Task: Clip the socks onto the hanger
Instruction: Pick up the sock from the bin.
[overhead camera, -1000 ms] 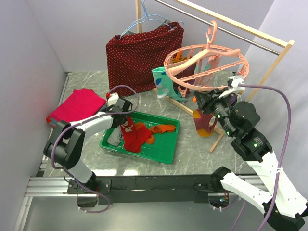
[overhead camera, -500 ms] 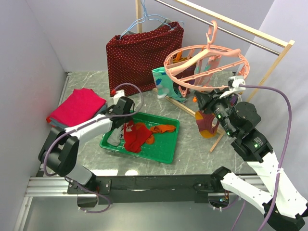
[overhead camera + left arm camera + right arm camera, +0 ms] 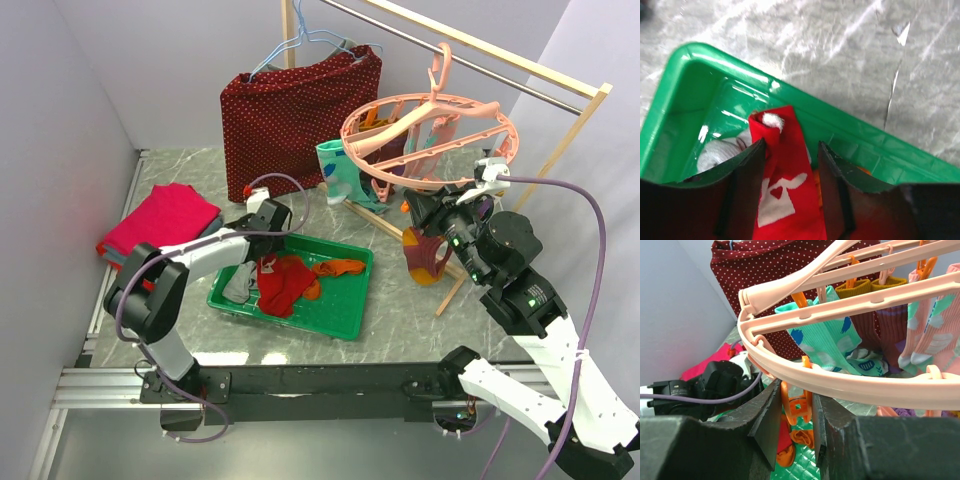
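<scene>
The salmon-pink hanger (image 3: 400,127) hangs from the rail at the right, its ring (image 3: 850,385) crossing the right wrist view. My right gripper (image 3: 425,212) (image 3: 796,392) is shut on an orange clip peg (image 3: 799,407) under that ring. A purple-orange striped sock (image 3: 428,255) dangles just below it. In the green tray (image 3: 345,315) lie a red sock with white marks (image 3: 280,285) (image 3: 785,190), an orange sock (image 3: 338,267) and a grey sock (image 3: 235,285). My left gripper (image 3: 262,250) (image 3: 790,150) hovers open over the tray, the red sock's folded end between its fingers.
A dark-red dotted cloth (image 3: 300,110) hangs on a blue wire hanger at the back. A folded pink-red stack (image 3: 160,220) lies at the left by the wall. Several socks, one teal (image 3: 825,340), are clipped to the hanger. The wooden rack's legs (image 3: 455,285) stand right of the tray.
My left gripper has shifted toward the tray's back edge and opened, loosening its hold on the red sock. The right arm and hanger have not moved.
</scene>
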